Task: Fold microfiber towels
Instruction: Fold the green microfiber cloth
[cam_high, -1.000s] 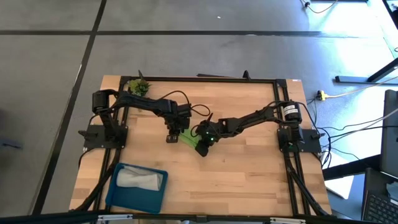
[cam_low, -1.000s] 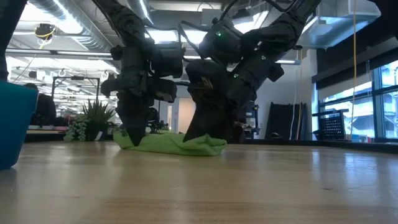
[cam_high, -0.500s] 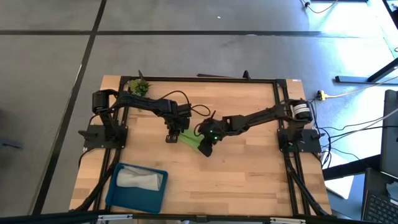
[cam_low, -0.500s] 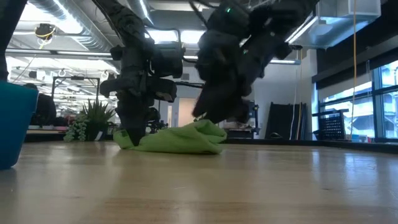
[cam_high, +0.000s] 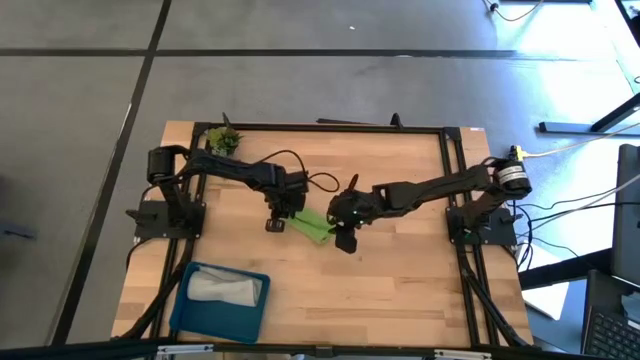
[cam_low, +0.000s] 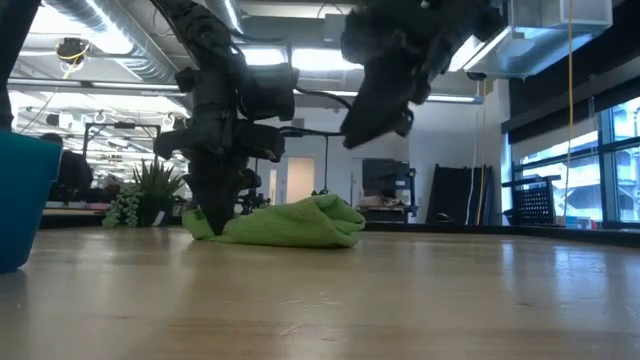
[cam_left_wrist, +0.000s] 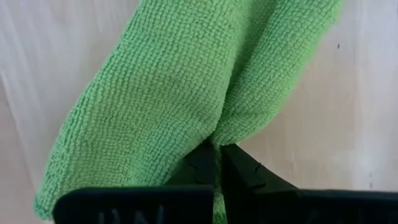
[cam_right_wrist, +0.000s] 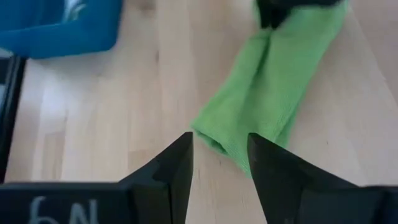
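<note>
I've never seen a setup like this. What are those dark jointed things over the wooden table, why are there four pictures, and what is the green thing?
They are two robot arms, each ending in a two-finger gripper. One camera looks straight down, one sits at table height, and one rides on each wrist. The green thing is a lime microfiber towel, folded into a narrow strip on the wooden table. The left gripper is shut on one end of it, pinning it down. The right gripper hangs open above the other end, holding nothing. A blue tray near the table's front edge holds a grey towel, and a small plant sprig sits at the back corner.
</note>
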